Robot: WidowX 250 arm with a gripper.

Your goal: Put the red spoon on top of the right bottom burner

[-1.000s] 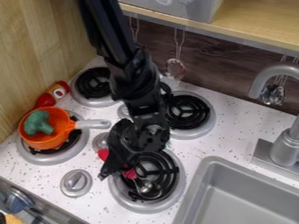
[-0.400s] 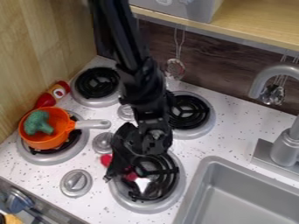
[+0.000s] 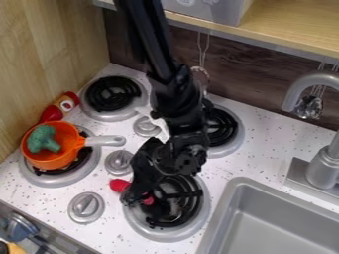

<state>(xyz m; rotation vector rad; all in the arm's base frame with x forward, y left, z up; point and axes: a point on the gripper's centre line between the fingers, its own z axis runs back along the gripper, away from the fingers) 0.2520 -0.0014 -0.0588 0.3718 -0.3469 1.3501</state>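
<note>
At the bottom right burner (image 3: pixel 165 237), the spoon (image 3: pixel 119 185): red handle showing on both sides of the gripper (image 3: pixel 138 198), one end over the counter (image 3: pixel 245 158) just beside the burner, the other red bit over its coils; I can't make out the bowl.
Gripper: low over the burner's left side, across the spoon's handle; whether it's wide, narrow or holding the spoon, I can't tell.
Arm (image 3: pixel 175 96): black, slanting down from the top edge, partly covering the top right burner (image 3: pixel 224 126).
Knobs: three on the counter, between the burners (image 3: pixel 118 162), higher up (image 3: pixel 145 127) and lower left (image 3: pixel 86 207).
Pan (image 3: pixel 49 158): orange, on the bottom left burner (image 3: pixel 59 182), grey handle pointing right, green broccoli (image 3: pixel 43 139) in it.
Bottle (image 3: pixel 51 114): red, behind the pan by the wooden wall, a pale round mark on it.
Top left burner (image 3: pixel 112 94): black coils in a silver ring.
Sink (image 3: pixel 265 238): grey, lower right, tap (image 3: pixel 322 166) beside it.
Box (image 3: pixel 205 10): grey, on the shelf (image 3: pixel 298 25), its marks too faint to read.
</note>
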